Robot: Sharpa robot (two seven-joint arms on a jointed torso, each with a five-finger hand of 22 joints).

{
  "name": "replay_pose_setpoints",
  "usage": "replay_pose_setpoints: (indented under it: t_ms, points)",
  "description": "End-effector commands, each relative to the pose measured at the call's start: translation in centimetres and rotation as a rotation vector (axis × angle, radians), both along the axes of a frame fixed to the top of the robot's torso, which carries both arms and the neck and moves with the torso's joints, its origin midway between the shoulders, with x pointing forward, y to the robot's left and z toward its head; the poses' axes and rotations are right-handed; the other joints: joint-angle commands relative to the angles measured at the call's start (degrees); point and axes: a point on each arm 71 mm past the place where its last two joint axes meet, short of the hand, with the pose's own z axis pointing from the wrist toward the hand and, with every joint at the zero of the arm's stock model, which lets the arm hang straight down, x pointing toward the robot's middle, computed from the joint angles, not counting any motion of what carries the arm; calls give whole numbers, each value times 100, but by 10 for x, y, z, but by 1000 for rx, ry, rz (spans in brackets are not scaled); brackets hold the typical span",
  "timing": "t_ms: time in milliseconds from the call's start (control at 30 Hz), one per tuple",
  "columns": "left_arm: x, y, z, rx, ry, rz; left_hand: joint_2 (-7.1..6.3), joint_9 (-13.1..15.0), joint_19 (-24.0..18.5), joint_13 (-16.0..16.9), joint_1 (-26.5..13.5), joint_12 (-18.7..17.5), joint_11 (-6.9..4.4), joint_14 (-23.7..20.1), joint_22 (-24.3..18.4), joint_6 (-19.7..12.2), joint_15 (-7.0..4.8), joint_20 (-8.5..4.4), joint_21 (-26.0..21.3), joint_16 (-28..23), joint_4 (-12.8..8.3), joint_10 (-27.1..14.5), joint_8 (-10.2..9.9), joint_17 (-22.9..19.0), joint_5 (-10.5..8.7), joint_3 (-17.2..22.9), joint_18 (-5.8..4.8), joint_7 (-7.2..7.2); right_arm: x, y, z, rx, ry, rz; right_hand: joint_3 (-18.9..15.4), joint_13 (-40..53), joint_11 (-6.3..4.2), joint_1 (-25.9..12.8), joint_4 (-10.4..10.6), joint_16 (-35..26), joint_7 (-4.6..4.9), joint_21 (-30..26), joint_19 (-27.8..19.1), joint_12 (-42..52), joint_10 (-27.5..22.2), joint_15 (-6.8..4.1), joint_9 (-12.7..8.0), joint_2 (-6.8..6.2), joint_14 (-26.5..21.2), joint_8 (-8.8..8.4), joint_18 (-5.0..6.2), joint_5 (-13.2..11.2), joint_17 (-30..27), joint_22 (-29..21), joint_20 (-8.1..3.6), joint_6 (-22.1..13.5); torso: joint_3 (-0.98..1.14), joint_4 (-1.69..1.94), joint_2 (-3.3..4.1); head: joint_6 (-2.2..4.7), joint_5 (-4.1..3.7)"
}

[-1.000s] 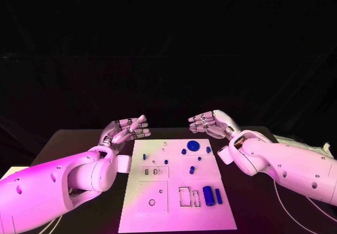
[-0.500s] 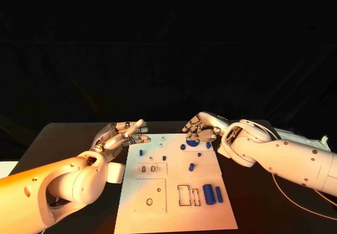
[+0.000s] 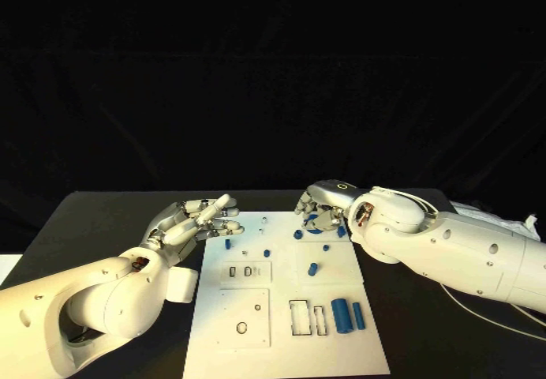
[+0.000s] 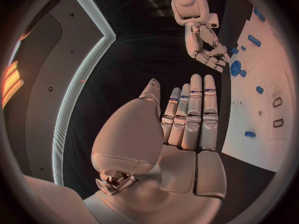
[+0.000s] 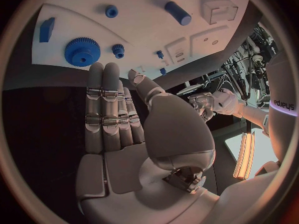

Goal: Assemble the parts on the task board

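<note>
The white task board point(image 3: 259, 316) lies in the middle of the table with several blue parts on it. My right hand point(image 3: 322, 210) hovers over the board's far end, above the large blue gear point(image 5: 81, 51), fingers bent downward and holding nothing. A small gear point(image 5: 117, 49) and a blue block point(image 5: 47, 29) lie near the large gear. My left hand point(image 3: 196, 221) is open at the board's far left corner, fingers extended and empty. Two blue cylinders point(image 3: 340, 314) lie side by side near the board's near right edge.
Small blue pegs point(image 3: 267, 253) stand in the board's far left part, and another peg point(image 3: 312, 269) near its middle. Rectangular slots point(image 3: 299, 317) are cut beside the cylinders. Black table point(image 3: 102, 229) runs along both sides of the board.
My right hand has come down and inward from beyond the board's far right corner to above the large gear. My left hand has stayed near the far left corner.
</note>
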Motion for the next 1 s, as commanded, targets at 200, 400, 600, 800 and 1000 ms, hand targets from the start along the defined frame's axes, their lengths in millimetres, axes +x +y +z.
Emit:
replay_pose_setpoints:
  t_ms: [200, 400, 600, 800, 1000]
  points:
    - [0, -3, 1, -20, 10, -23, 15, 4, 162, 7, 20, -80, 11, 91, -3, 3, -12, -22, 23, 30, -37, 9, -69, 83, 16, -28, 71, 25, 1, 4, -3, -133, -6, -4, 172, -1, 4, 11, 217, 703, -35, 380, 81, -21, -170, -33, -4, -182, 239, -35, 64, -90, 485, 224, -5, 0, -20, 45, 149, 14, -17]
    - [0, -2, 1, -20, 13, -17, 18, 5, 191, 8, 20, -90, 11, 102, 0, 4, -15, -27, 29, 34, -43, 11, -77, 103, 17, -34, 71, 26, 0, 8, -6, -162, 6, 16, 286, 8, 37, 70, 467, 1636, -29, 790, 108, 0, -292, -19, 0, -289, 187, -31, 66, -128, 1215, 473, 13, 46, -27, 63, 209, 24, -46]
    - [1, -3, 0, -23, 16, -19, 18, 5, 194, 8, 18, -96, 13, 91, -2, 2, -12, -27, 26, 26, -46, 9, -82, 109, 16, -38, 68, 27, 1, 10, -8, -170, 20, 26, 419, -5, 47, 146, 550, 2277, -2, 994, 86, -10, -294, -15, 5, -306, 197, -21, 65, -108, 1871, 603, 24, 122, -34, 80, 246, 38, -70]
    - [1, -3, 0, -23, 18, -19, 19, 5, 194, 8, 17, -100, 15, 81, -3, 1, -9, -26, 22, 19, -49, 8, -86, 115, 16, -42, 66, 29, 2, 10, -10, -181, 33, 23, 569, -9, 47, 190, 661, 2806, -9, 1304, 52, -10, -317, -14, 2, -352, 167, -29, 52, -117, 2394, 867, 33, 167, -33, 91, 289, 49, -84]
    - [1, -3, 0, -23, 20, -19, 19, 5, 194, 8, 17, -100, 15, 81, -3, 1, -9, -26, 22, 19, -49, 8, -86, 115, 16, -42, 66, 29, 4, 9, -12, -192, 37, 14, 625, -9, 43, 204, 705, 2991, -7, 1485, 64, -11, -316, -6, 3, -373, 157, -28, 34, -126, 2576, 1066, 36, 182, -34, 93, 325, 69, -87]
